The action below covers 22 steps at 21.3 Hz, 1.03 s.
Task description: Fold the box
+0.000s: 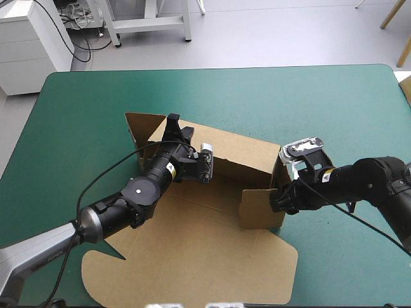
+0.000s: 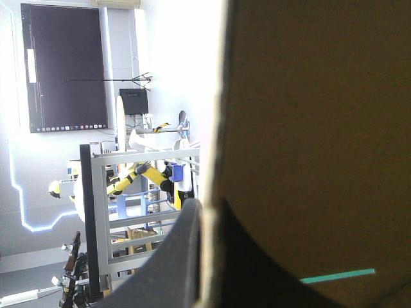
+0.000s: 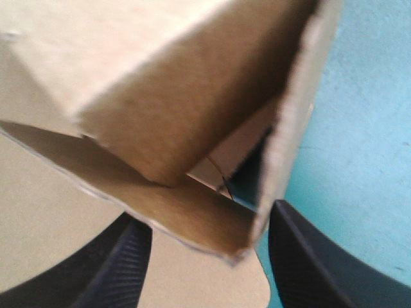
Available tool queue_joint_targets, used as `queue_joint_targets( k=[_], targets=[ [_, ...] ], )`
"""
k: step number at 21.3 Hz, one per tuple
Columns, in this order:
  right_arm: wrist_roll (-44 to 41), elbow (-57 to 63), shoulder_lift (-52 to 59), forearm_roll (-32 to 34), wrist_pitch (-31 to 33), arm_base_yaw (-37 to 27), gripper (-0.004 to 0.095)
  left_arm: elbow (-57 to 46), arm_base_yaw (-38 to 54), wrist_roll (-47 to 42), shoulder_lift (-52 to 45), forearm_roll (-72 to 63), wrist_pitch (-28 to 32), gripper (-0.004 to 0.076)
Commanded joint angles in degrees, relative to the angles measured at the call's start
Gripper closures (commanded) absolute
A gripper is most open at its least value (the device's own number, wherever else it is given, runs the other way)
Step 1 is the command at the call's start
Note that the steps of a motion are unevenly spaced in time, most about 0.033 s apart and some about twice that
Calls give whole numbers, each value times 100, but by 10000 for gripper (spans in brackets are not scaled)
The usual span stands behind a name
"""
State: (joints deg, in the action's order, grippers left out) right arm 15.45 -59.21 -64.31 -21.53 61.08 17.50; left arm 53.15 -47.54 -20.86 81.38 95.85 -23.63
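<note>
Left gripper (image 2: 209, 218), seen at closest range in its own wrist view, is clenched on a raised wall of the brown box (image 1: 205, 218): one black finger (image 2: 173, 256) lies against one side of the board, its partner shows as a dark arch on the other side, and the cut edge of the sheet runs between them. High view: the box sits about the middle of the table (image 1: 77, 128), on the teal-green cover, and is partly erected. Its lid panel (image 1: 160, 269), flat and with rounded corners, reaches almost to the table's near edge; the far wall (image 1: 237, 154) stands up along the side toward the table's far edge; a pointed flap (image 1: 140, 125) juts from that wall's left end. The left gripper meets the top of the far wall near its left end, its arm coming in from the table's near left corner. Right gripper (image 1: 277, 197), entering from the table's right edge, is at the box's right end, where a short side flap (image 1: 260, 208) stands upright beside the end of the far wall. Right wrist view: the right gripper's fingers (image 3: 122, 269) stand apart, released, and straddle a corner of upright board without visibly pressing it; bare teal-green cover lies beyond the finger on the side away from the box
</note>
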Motion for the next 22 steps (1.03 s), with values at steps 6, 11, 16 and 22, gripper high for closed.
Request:
queue_joint_targets(
  k=[6,11,16,22],
  targets=[
    [-1676,22,98,1110,-1256,1194,431,215,11,-274,-192,92,28,731],
    [-3911,42,59,2993,-1546,2287,448,215,11,-274,-192,68,16,731],
    [-6601,532,-73,5281,-1413,3415,471,215,11,-274,-192,-181,-23,731],
    [-7506,595,-107,6123,-1520,3725,492,215,11,-274,-192,-226,113,731]
  ],
)
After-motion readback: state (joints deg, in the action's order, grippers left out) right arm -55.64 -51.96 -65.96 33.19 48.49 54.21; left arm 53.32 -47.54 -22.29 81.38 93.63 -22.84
